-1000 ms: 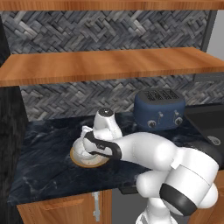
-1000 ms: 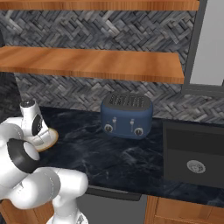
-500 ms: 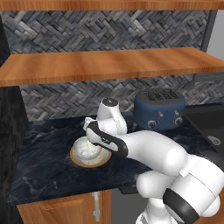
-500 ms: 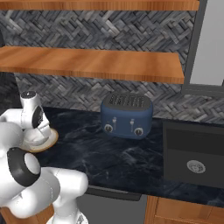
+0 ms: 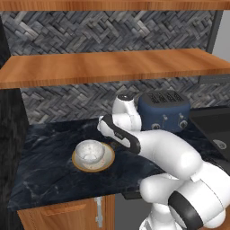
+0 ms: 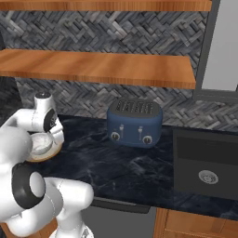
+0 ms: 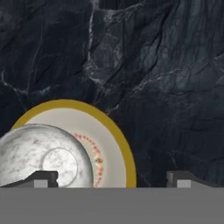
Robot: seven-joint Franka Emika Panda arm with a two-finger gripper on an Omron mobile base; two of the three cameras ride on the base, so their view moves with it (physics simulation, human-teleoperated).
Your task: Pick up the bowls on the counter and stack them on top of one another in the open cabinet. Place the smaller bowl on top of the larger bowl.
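Observation:
The smaller bowl [image 5: 90, 152], white with grey speckles, sits upright inside the larger bowl [image 5: 106, 158], cream with an orange-tan rim, on the dark marble counter [image 5: 49, 179]. My gripper [image 5: 105, 129] hangs just right of and above the stacked bowls, open and holding nothing. In the hand view its fingertips [image 7: 41, 177] stand wide apart over the smaller bowl [image 7: 43, 157] and the larger bowl [image 7: 111, 140]. From the right, the smaller bowl [image 6: 41, 144] and larger bowl [image 6: 47, 156] lie beside the gripper [image 6: 56, 135]. The open cabinet [image 5: 112, 67] runs above.
A dark blue toaster [image 5: 164, 110] stands on the counter to the right of the arm, against the herringbone tile wall. A black sink [image 6: 204, 167] lies further right. A wooden cabinet front with a metal handle [image 5: 98, 211] is below the counter.
The gripper opened and let go of the smaller bowl, which now rests in the larger bowl. The hand rose and drew back to the right of the bowls.

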